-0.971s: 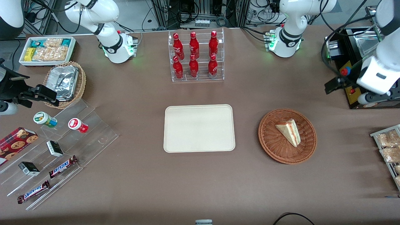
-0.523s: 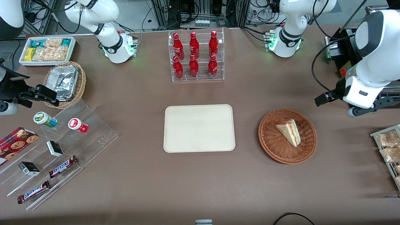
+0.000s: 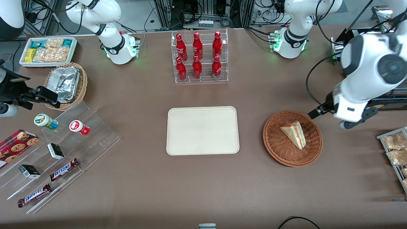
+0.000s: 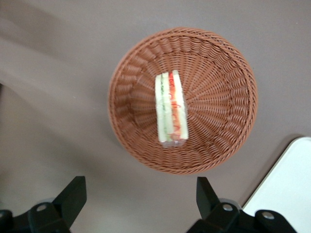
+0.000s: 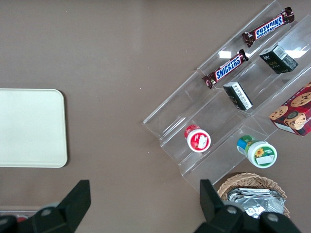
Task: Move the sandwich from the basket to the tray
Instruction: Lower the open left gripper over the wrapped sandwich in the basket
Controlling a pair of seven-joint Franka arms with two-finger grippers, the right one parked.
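The pincer (image 4: 137,200) hangs above the table with its two dark fingers (image 4: 72,195) spread wide and nothing between them; it touches neither the basket nor the table. In the front view its arm fills the upper right of the frame, and the gripper body (image 3: 348,109) sits just beside the basket's (image 3: 292,138) upper right rim, toward the working arm's end of the table.

The sandwich (image 3: 294,134) lies in the round reddish-brown basket, near its middle, right of centre in the front frame. In the wrist view the sandwich (image 4: 170,108) shows its cut edge, with red and green layers between pale bread, inside the woven basket (image 4: 221,92).

The cream tray (image 3: 203,130) lies flat at the centre of the front frame, bare, well apart from the basket. A corner of the tray (image 4: 289,194) also shows in the wrist view.
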